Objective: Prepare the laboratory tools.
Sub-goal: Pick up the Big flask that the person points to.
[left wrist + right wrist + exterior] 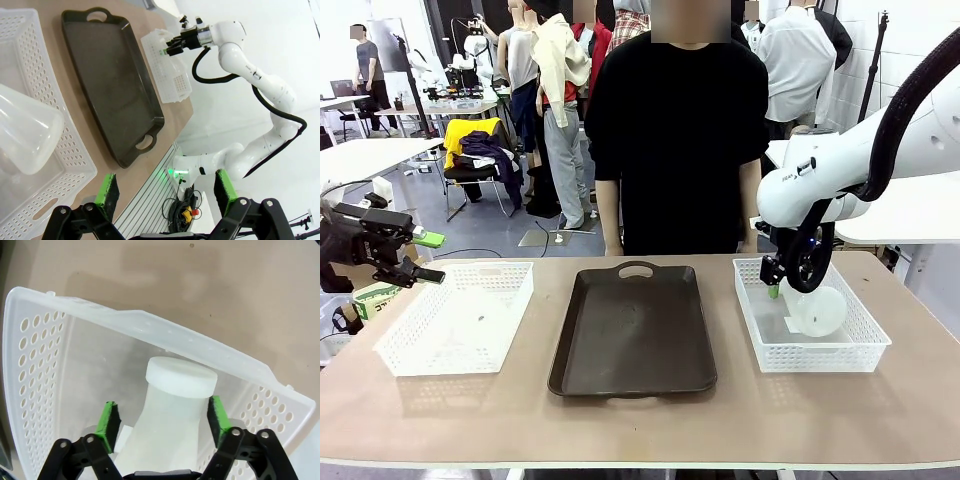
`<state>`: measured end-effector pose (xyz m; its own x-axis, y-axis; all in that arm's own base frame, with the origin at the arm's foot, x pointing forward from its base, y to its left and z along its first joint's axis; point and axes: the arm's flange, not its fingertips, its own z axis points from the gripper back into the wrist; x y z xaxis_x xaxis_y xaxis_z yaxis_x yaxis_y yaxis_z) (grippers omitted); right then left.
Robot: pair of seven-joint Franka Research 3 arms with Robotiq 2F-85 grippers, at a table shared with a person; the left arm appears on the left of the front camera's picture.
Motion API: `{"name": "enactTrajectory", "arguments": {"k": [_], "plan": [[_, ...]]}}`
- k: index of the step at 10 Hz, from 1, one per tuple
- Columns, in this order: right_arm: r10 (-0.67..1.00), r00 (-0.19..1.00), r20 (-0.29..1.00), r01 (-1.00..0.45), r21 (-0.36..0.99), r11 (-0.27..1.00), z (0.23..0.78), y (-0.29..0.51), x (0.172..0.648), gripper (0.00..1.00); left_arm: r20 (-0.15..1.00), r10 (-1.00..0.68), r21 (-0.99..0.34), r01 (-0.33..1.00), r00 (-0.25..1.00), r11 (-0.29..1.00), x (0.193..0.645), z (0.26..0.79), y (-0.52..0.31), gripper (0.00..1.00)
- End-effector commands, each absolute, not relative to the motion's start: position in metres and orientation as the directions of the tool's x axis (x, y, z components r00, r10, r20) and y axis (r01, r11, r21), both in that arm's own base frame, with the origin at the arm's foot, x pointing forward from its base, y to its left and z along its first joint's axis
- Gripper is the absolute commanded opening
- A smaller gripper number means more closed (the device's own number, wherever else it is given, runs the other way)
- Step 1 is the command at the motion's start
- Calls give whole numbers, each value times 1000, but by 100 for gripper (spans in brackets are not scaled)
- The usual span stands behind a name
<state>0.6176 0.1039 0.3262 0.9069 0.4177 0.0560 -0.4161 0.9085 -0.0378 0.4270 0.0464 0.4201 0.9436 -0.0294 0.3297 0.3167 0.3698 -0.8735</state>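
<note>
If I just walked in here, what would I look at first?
Probably the big white right arm dipping into the right basket, where the right gripper is open around the neck of a frosted flask. Next comes the dark brown tray mid-table, with a person in black behind it. At the left, the left gripper hangs open beside the left basket, which holds a second flask.

I count two frosted flasks [817,312] [27,132], two white lattice baskets [455,265] [820,357], one dark brown tray [632,330], two grippers [428,258] [775,290] and one person [680,140].
</note>
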Motion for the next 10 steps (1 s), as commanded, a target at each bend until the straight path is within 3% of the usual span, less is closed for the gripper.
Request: {"name": "enactTrajectory", "arguments": {"k": [1,3,4,10], "plan": [[397,917,38,-394,-68,916,325,108,623,44,335,-25,-874,321,942,366,427,422,47,100],[386,922,25,-384,-53,922,322,104,624,9,335,-25,-874,321,942,366,427,422,47,100],[378,926,17,-377,-47,925,319,101,625,0,335,-25,-874,321,942,366,427,422,47,100],[389,920,43,-388,-33,921,325,100,619,0,335,-25,-874,321,942,366,427,422,47,100]]}}
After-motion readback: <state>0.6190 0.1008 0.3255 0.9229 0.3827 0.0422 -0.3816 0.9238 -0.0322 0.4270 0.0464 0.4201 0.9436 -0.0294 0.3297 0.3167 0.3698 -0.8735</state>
